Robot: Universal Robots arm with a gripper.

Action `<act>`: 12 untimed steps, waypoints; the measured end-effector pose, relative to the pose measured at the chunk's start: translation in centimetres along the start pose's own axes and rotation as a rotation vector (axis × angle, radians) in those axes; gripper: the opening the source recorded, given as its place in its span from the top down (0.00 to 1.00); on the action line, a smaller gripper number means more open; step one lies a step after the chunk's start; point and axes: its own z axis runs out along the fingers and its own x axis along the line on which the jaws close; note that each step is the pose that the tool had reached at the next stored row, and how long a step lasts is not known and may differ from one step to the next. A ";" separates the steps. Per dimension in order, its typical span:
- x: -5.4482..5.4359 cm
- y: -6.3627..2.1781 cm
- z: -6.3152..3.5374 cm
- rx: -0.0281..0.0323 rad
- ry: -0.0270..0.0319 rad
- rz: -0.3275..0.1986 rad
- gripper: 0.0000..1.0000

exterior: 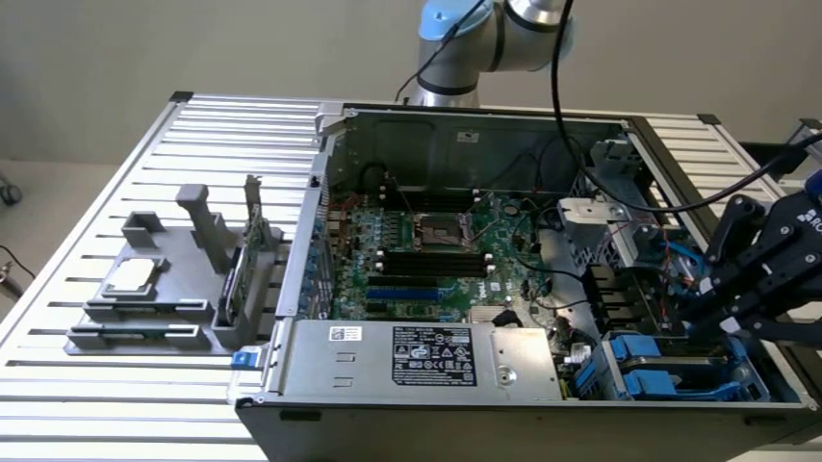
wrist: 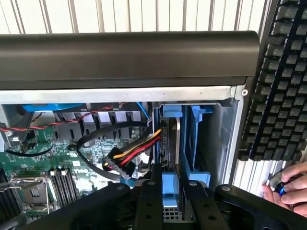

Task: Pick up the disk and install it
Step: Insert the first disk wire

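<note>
Your gripper (wrist: 171, 191) is clenched on the disk (wrist: 171, 143), held edge-up between its fingers (wrist: 149, 201), at the computer case's (exterior: 424, 423) blue drive bay (exterior: 668, 375), exterior view's near right.

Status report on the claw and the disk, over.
Claw shut on disk, edge-on in the blue drive bay. Coloured power cable runs close beside it. A hand near the keyboard.

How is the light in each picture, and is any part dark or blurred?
Exterior view: even, soft light; the computer case interior is darker, and the gripper looks slightly blurred. Wrist view: bright slatted table behind, dark case edge, shadowed bay around the disk.
</note>
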 end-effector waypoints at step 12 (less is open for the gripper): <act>-0.1 -2.89 0.43 0.0000 0.0015 -0.011 0.75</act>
